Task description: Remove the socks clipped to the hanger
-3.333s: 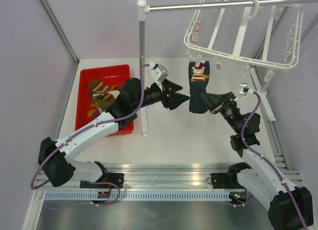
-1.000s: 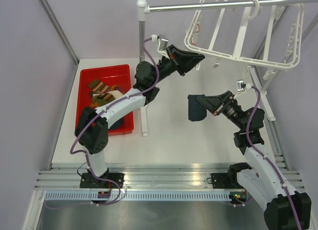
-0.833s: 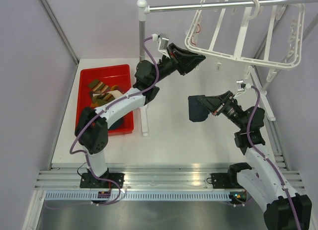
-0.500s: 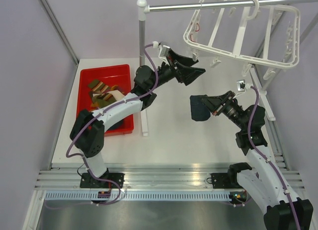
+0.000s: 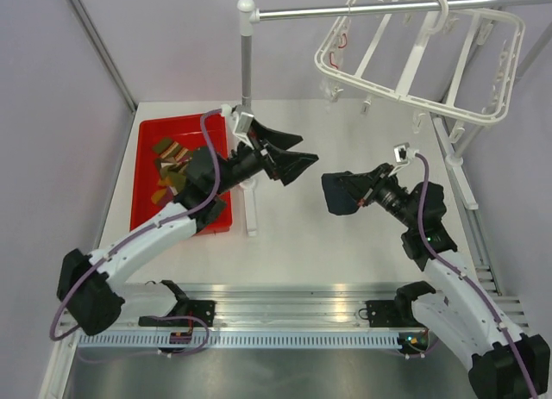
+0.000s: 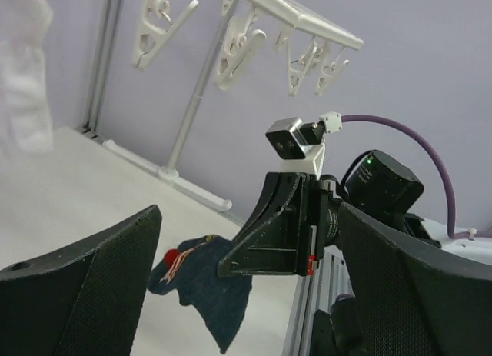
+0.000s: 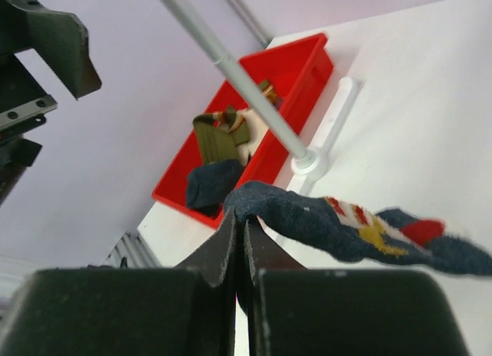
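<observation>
Pinched fully shut in the right gripper point(image 5: 354, 195): the dark navy sock point(image 5: 335, 196), nipped by one edge between the fingertips, the rest drooping past them above the table point(image 5: 293, 244), free of every clip. Held so, probably, for carrying across to the red tray point(image 5: 138, 192), beside the olive-striped socks point(image 5: 175, 162) lying there. Opposite, spread wide and gripping nothing, the left gripper point(image 5: 297, 153), facing the sock but apart from it. Farther back, hung tilted from the metal pole point(image 5: 302, 14), the hanger point(image 5: 405, 95); no sock seen on its clips from above.
</observation>
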Action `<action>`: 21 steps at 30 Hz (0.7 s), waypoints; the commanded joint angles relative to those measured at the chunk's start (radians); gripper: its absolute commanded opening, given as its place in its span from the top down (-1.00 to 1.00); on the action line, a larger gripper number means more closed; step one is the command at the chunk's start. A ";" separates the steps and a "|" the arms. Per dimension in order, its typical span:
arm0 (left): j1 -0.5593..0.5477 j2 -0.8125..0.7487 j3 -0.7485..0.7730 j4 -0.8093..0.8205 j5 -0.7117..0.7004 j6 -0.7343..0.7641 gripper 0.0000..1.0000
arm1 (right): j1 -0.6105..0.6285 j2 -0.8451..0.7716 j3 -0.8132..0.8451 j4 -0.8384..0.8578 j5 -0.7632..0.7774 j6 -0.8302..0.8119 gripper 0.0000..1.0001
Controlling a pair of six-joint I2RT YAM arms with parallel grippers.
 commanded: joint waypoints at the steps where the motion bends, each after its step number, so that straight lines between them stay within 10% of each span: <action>1: -0.007 -0.207 -0.073 -0.228 -0.130 0.071 -0.94 | 0.117 0.043 -0.015 0.066 0.121 -0.046 0.98; 12: -0.006 -0.705 -0.135 -0.839 -0.351 0.111 -0.98 | 0.678 0.505 0.133 0.302 0.571 -0.170 0.98; 21: -0.006 -0.888 -0.125 -0.982 -0.360 0.106 -0.98 | 0.799 0.988 0.638 0.255 0.643 -0.209 0.98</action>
